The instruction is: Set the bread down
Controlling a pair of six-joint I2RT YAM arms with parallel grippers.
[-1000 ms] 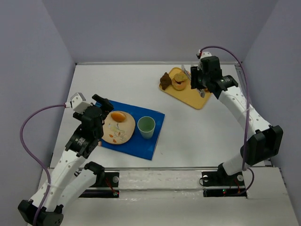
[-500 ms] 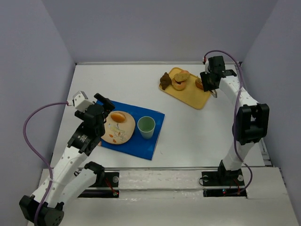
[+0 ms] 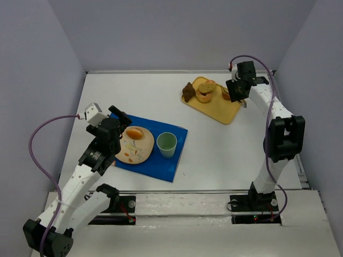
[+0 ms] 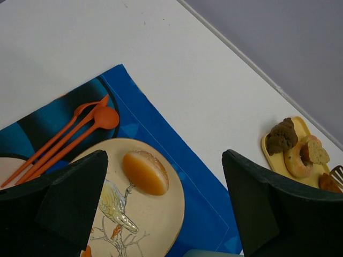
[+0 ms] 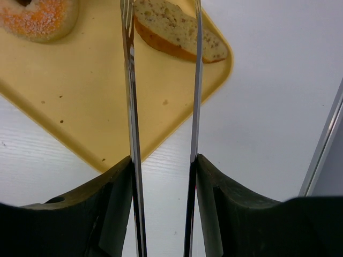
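Note:
A slice of bread (image 5: 179,35) lies at the right end of the yellow tray (image 5: 96,96), also seen from above (image 3: 226,95). My right gripper (image 5: 163,176), part open, holds metal tongs (image 5: 130,107). The tongs' two arms stand apart, reaching to the slice on both sides. A sugared donut (image 5: 37,16) lies to its left. My left gripper (image 4: 166,214) is open and empty above a painted plate (image 4: 155,219) that holds a glazed bun (image 4: 145,172). From above, the left gripper (image 3: 119,120) is at the plate's left and the right gripper (image 3: 239,91) is at the tray's right edge.
The plate and a green cup (image 3: 166,144) stand on a blue mat (image 3: 161,163). Orange spoons (image 4: 80,126) lie on the mat beside the plate. A brown pastry (image 3: 188,92) sits at the tray's left end. The back wall is close behind the tray.
My right arm has swung right and back, turning the tongs round to the tray's right end. My left arm has barely shifted.

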